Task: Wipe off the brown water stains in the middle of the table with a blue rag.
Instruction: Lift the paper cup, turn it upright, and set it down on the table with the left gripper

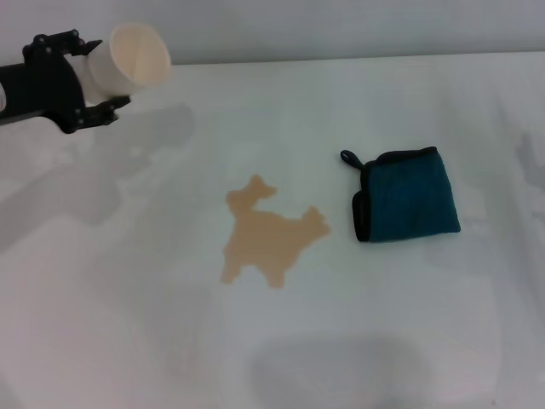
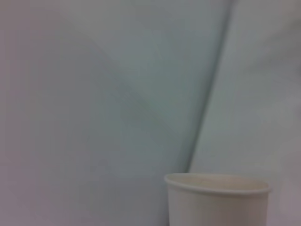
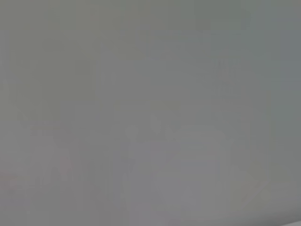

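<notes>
Head view: the white surface (image 1: 102,341) carried the brown water stains (image 1: 271,234), a single tan patch with a lobed outline, near its middle. The blue rag (image 1: 407,197) lay folded just beside the patch toward the robot's right, apart from it, its small black loop (image 1: 349,158) pointing toward the far edge. The left end effector (image 1: 89,77) hung above the far left corner, closed around a cream-coloured cup (image 1: 132,58) tipped onto its side. The right end effector appeared in no view, so its state could not be told.

The rag would probably handle as soft, light and limp (it would sag and unfold if lifted by one corner). A pinch across the thick folded edge (image 1: 361,217) nearest the stain, pressing down to gather the layers, seemed the surest hold.

The left wrist view added only the cup's rim (image 2: 217,183) against a pale background. The right wrist view showed a featureless grey field, possibly bare surface. Only the head view showed rag and stain together.
</notes>
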`<state>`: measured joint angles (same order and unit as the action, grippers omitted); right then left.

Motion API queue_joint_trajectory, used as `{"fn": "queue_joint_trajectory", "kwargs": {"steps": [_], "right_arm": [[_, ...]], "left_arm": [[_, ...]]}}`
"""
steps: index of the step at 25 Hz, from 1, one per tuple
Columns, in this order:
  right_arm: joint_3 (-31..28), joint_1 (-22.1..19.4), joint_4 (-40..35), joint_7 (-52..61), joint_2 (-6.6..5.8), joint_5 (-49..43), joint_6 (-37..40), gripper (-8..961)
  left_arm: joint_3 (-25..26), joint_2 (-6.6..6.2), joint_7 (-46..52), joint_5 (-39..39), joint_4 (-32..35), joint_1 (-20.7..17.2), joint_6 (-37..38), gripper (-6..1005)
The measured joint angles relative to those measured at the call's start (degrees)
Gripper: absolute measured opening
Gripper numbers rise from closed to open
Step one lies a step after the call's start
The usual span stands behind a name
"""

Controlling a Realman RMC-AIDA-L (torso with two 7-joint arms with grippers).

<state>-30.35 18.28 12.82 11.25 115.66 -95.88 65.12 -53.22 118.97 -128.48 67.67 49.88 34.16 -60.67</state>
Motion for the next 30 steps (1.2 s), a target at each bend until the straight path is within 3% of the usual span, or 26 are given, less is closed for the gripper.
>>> {"fn": "queue_joint_trajectory", "kwargs": {"steps": [9, 14, 22, 30], "right_arm": [[-0.8, 0.2, -0.1, 0.1, -0.08, 0.1, -0.8, 826], [-0.8, 0.5, -0.1, 0.1, -0.15, 1.0, -1.9, 826], [-0.8, 1.0, -0.2, 0.1, -0.18, 1.6, -2.1, 826], [-0.8, 1.2, -0.2, 0.1, -0.18, 1.6, -2.1, 826]], "left_arm": [[0.1, 0.01, -14.5, 36.0, -24.9, -0.6, 2.7, 729], [0.2, 0.16, -18.0, 50.5, -34.3, -0.4, 2.6, 729], [0.0, 0.73, -18.0, 63.9, -44.5, 0.9, 2.6, 730], [0.2, 1.0, -18.1, 64.9, -47.7, 1.9, 5.2, 731]]}}
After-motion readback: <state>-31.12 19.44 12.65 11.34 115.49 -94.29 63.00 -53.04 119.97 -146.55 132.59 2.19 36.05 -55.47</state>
